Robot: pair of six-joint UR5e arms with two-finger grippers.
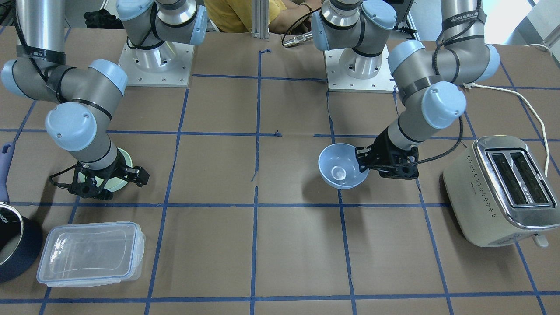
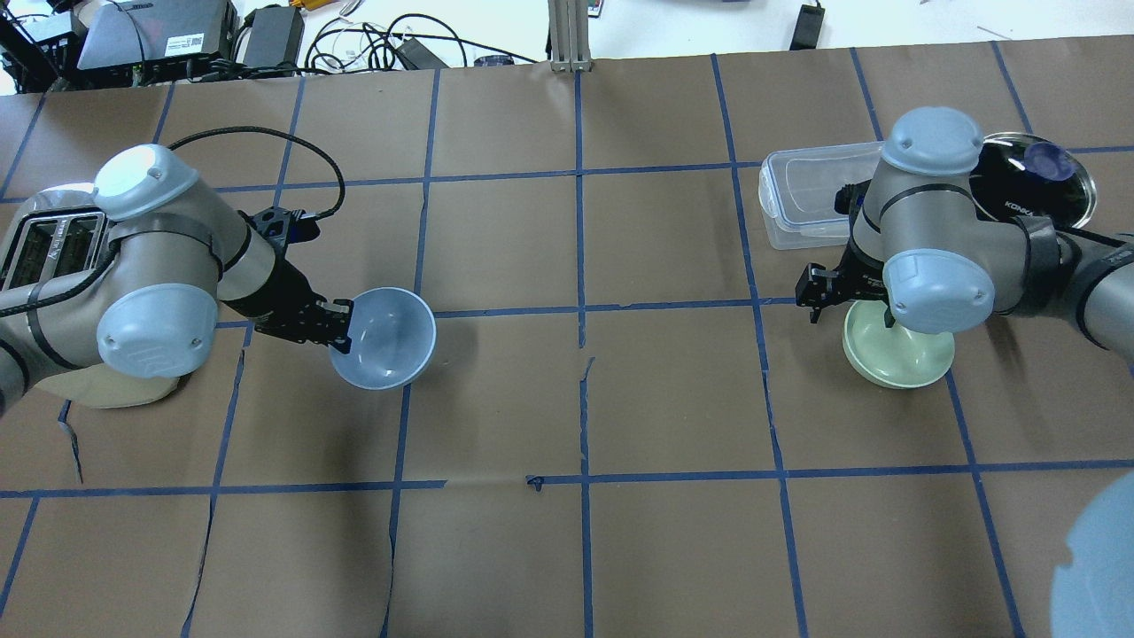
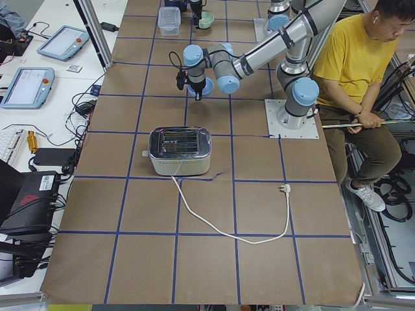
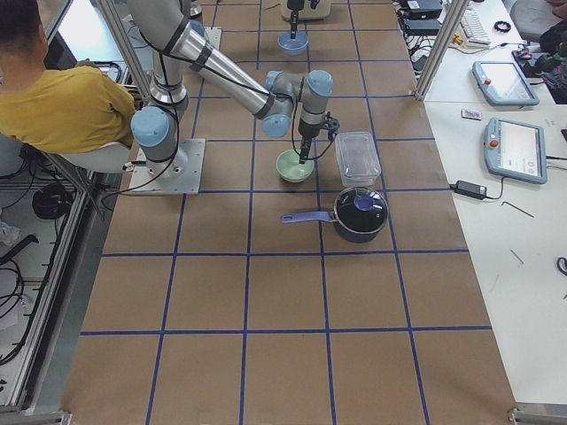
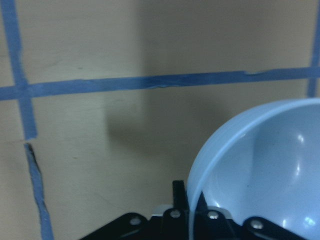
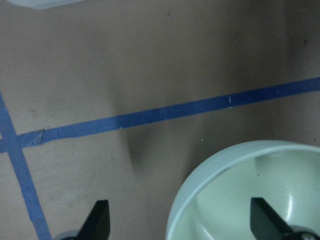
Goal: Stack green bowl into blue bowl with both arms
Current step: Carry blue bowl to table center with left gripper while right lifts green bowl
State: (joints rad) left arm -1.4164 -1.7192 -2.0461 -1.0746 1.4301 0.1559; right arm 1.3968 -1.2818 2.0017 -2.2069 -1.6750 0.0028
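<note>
Left tool [image 2: 344,326] on blue bowl [image 2: 392,340] rim, mouth up.

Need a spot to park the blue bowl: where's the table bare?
The middle of the table, between the blue bowl and the green bowl, is bare, as is the strip nearest the robot. Crowded: green bowl, clear container and pot cluster; the toaster sits beside the left gripper.

Even overhead light casts soft shadows on the bench [image 1: 288,245], one under the blue bowl [image 1: 341,168]. Both wrist views are dimmer and slightly blurred; chrome on the toaster [image 1: 498,192] shows mild glare.
</note>
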